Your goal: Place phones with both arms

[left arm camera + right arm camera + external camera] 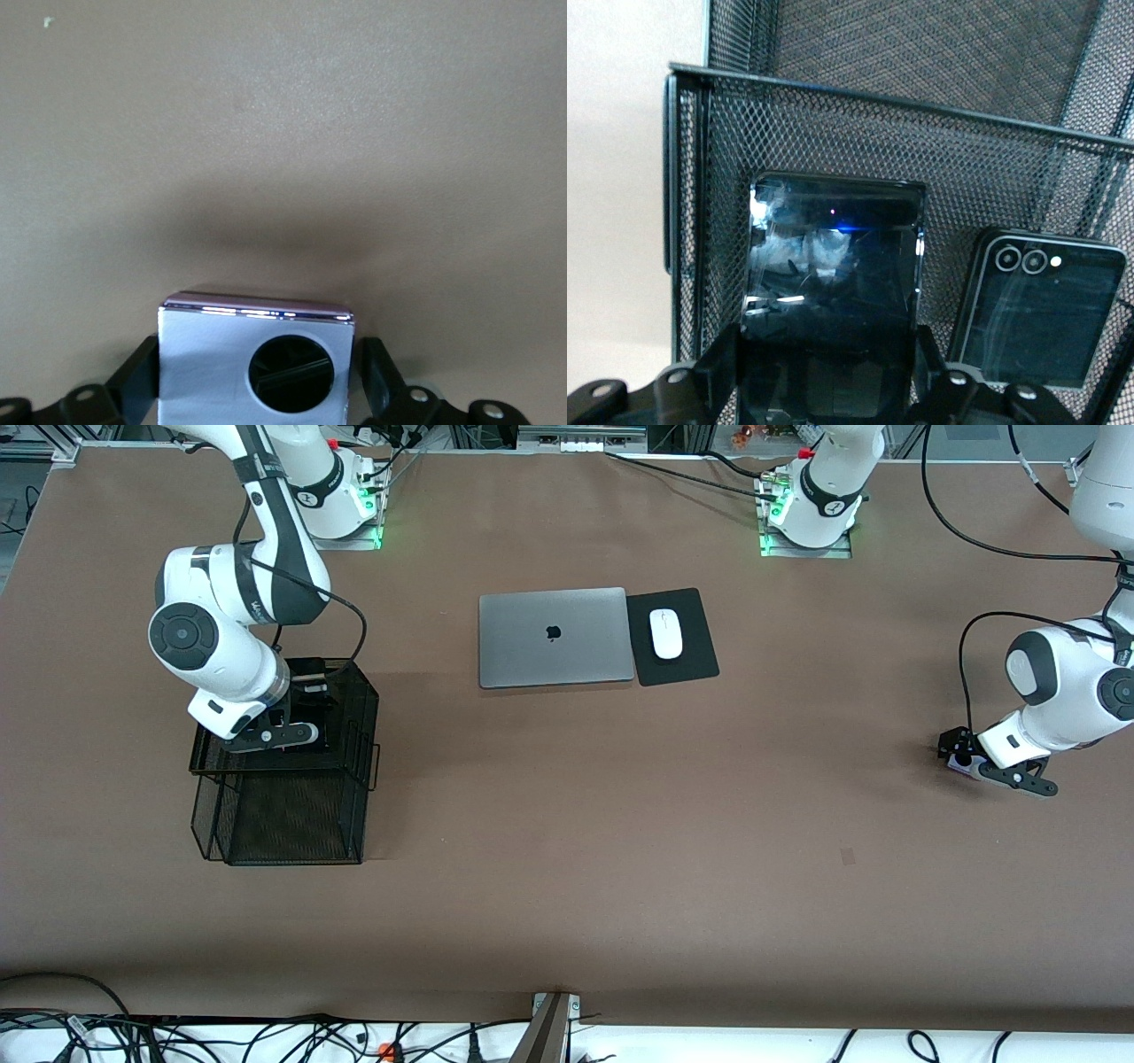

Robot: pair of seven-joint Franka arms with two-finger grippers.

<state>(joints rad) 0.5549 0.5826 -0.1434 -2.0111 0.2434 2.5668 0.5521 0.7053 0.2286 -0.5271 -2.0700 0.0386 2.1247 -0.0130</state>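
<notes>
Right arm: it is seen reaching down from its base at the upper left of the front view to the black mesh organizer (pixel 283 797) at middle left.
Right gripper (pixel 297 713): it is held over the organizer's upper tray; its fingers (pixel 718 372) are clamped on the two side edges of a black phone (pixel 833 283).
Black phone: a glossy dark face with a small blue reflection is shown in the centre of the right wrist view; it is held between the fingers inside the mesh tray, whose rim (pixel 904 102) runs across the upper part of that view.
Second black phone (pixel 1041 310): a small squarish folded one with two ringed lenses is seen at lower right of the right wrist view, lying in the same tray just beside the held phone.
Left arm: it is seen entering at the right edge of the front view, bent down to the table.
Left gripper (pixel 961 760): it is held low over the bare brown table (pixel 567 850) at middle right of the front view; its fingers (pixel 376 372) are open around the sides of the lilac phone (pixel 213 363).
Lilac phone: it is shown at bottom centre of the left wrist view, pale with one black circle visible, between the open fingers, not yet gripped; whether it touches the table cannot be told.
Laptop (pixel 554 638): a closed silver one is seen at upper centre of the front view.
Mouse (pixel 665 634): a white one is seen on a black pad (pixel 687 664) just beside the laptop.
</notes>
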